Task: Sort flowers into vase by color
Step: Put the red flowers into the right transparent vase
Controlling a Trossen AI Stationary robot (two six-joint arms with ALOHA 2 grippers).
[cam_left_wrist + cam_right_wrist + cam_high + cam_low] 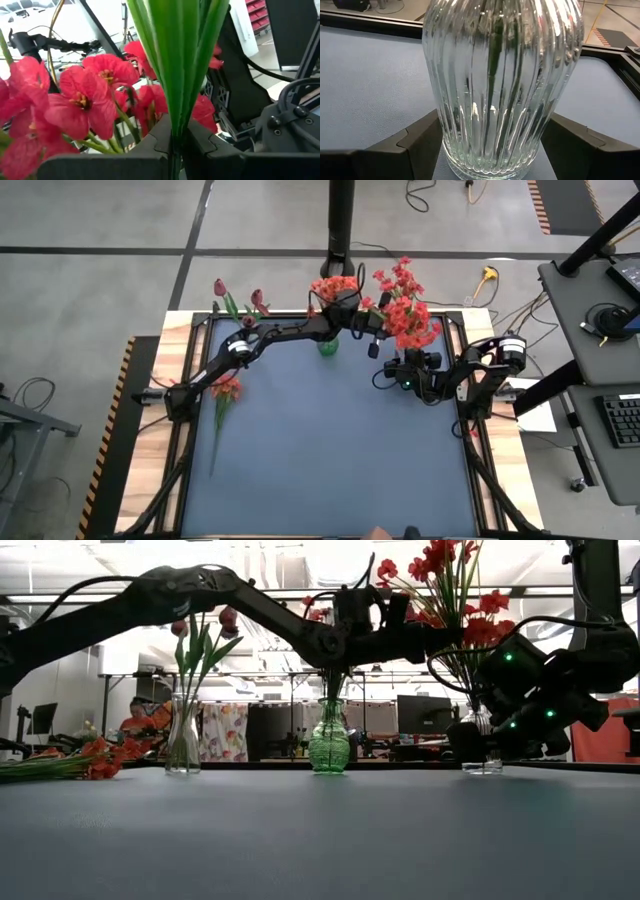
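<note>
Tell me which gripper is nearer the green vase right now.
Left. The left gripper holds a flower stem above and to the right of the green vase; the right gripper flanks the clear ribbed vase beside it.

No text, label, brand, number or sign can be read anywhere here.

The high view is evenly and softly lit, with no hard shadows on the blue table mat (330, 450).

The low view is strongly backlit: bright ceiling light and pale room walls wash out the background, so both arms read as near-black silhouettes. The green vase (328, 744) glows with light passing through it, and green indicator lights shine on the right arm.

In the left wrist view, the green stems (175, 60) just beyond the left gripper (172, 150) are sharp, while the red blooms (85, 100) look slightly soft and the room behind is overexposed.

The ribbed clear glass vase (500, 85) between the right gripper's fingers (420, 142) carries bright streaks of glare and distorts the stems inside.
</note>
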